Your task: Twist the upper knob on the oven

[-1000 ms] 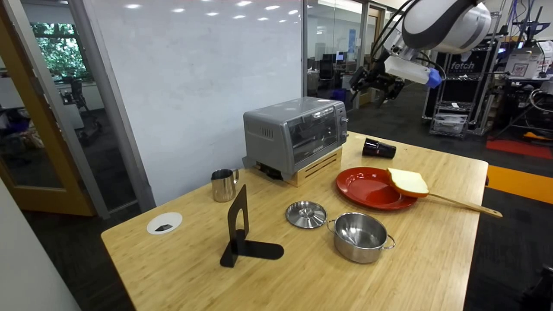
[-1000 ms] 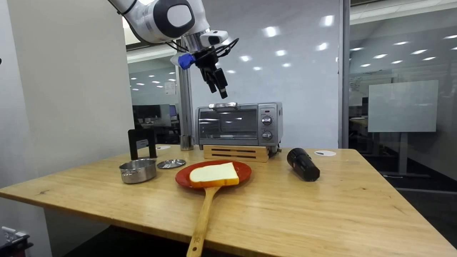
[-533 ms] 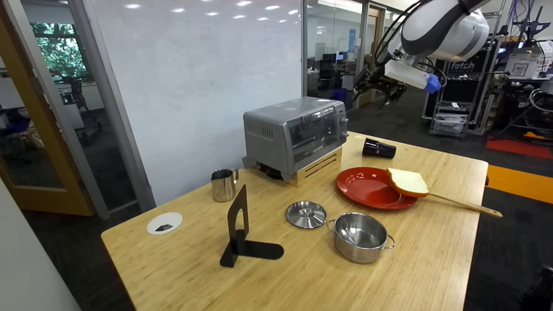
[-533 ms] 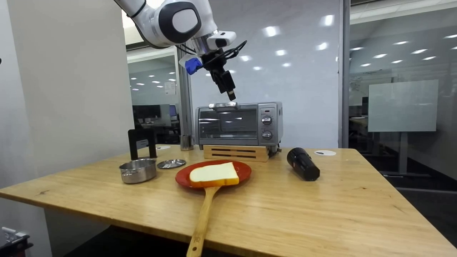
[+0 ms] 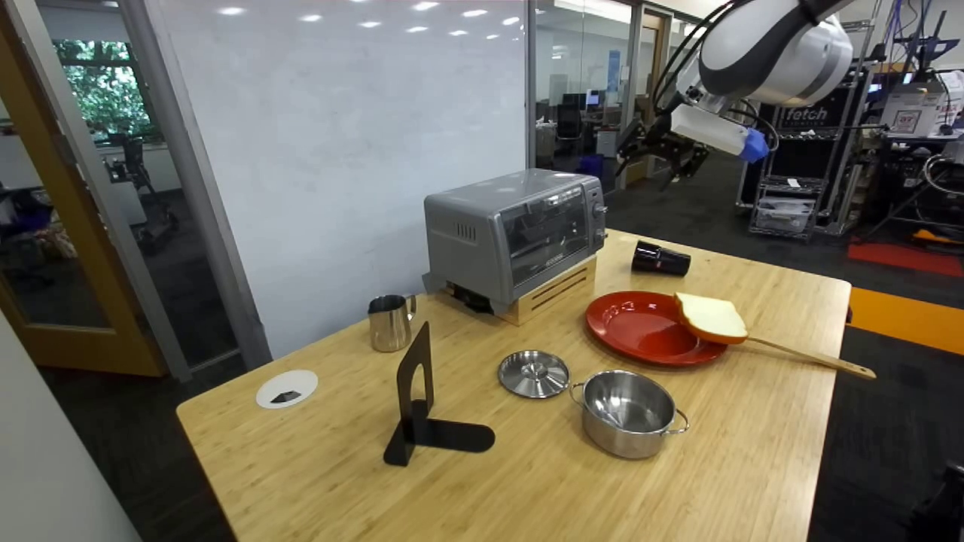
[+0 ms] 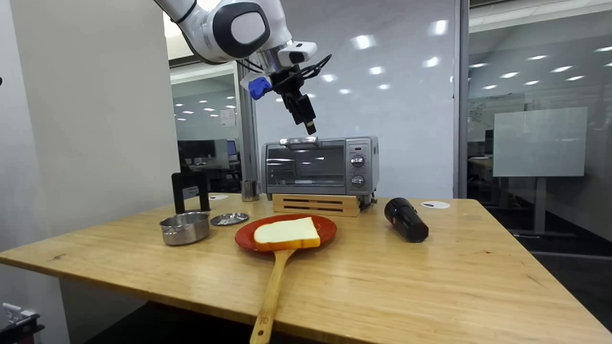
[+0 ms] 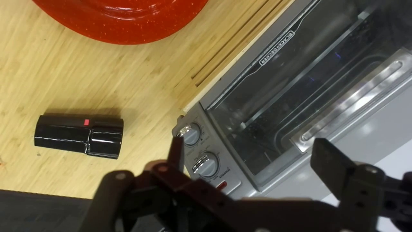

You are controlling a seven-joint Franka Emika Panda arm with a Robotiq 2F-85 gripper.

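Observation:
The oven is a silver-grey toaster oven (image 5: 489, 218) (image 6: 306, 165) on a wooden stand, with a dark glass door. Its upper knob (image 6: 357, 161) sits above the lower knob (image 6: 357, 181) on the panel beside the door. In the wrist view the upper knob (image 7: 206, 165) is the one nearer the red light, and the lower knob (image 7: 190, 133) is partly covered by a fingertip. My gripper (image 7: 248, 143) is open and empty, with its fingers wide apart. In both exterior views the gripper (image 5: 645, 178) (image 6: 310, 128) hangs in the air above the oven's height, apart from the knobs.
A black cup (image 6: 406, 220) lies on its side near the oven. A red plate (image 5: 640, 331) holds bread (image 5: 712, 316) on a wooden spatula. A steel pot (image 5: 629, 414), lid (image 5: 534, 374), pitcher (image 5: 389, 324) and black bookend (image 5: 418, 406) stand on the table. A whiteboard (image 5: 339, 135) is behind.
Between one second and half a second ago the arm shifted towards the knob side of the oven and tilted slightly. Since then it has hardly moved. The objects on the table are unchanged.

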